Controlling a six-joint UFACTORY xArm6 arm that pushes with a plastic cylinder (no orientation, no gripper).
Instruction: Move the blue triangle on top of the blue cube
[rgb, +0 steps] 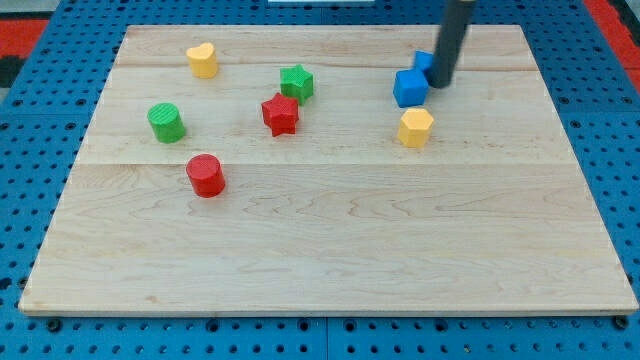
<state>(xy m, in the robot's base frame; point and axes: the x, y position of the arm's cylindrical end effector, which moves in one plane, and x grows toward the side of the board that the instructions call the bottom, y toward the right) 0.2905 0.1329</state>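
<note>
1. Presently on record: a pale wooden table (330, 250), set on a blue pegboard surface (30, 150).
2. Dark straight rod (452, 35), entering from the view's top at the right; my tip (440, 83) rests on the table just right of the blue cube. There is no hand on this rod, so no width of opening to tell.
3. Blue plastic cube (409, 88), upper right of the table, touching or nearly touching the rod at its right side.
4. Blue plastic triangle (424, 62), just behind the cube toward the view's top, largely hidden by the rod; its shape cannot be made out clearly.
5. Yellow hexagonal block (415, 128), just below the blue cube, apart from it.
6. Green star block (296, 82) and red star block (281, 114), close together near the centre top.
7. Yellow heart-shaped block (202, 60), upper left.
8. Green cylinder (165, 122), left side.
9. Red cylinder (205, 175), below and right of the green cylinder.
</note>
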